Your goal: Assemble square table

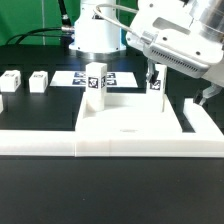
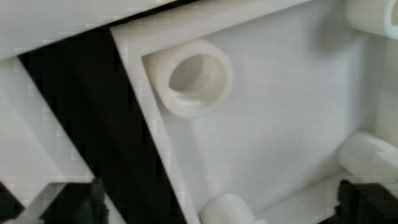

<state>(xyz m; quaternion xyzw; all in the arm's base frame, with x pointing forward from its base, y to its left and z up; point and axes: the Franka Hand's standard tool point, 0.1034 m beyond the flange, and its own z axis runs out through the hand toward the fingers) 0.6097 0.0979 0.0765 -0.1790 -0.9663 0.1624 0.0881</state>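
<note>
Square white plastic table slab (image 1: 128, 125) flat on bench (image 1: 100, 198). My pincer (image 1: 153, 74) spread wide, gripping nothing, just beside upright white leg post (image 1: 155, 90); brushing it might topple it.

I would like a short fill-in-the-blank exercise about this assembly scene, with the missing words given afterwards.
1. The square slab is coloured ___.
2. At the exterior view's left, ___ leg posts sit off the slab.
3. The gripper has its jaws ___, with nothing held between them.
Missing words: white; three; open.
</note>
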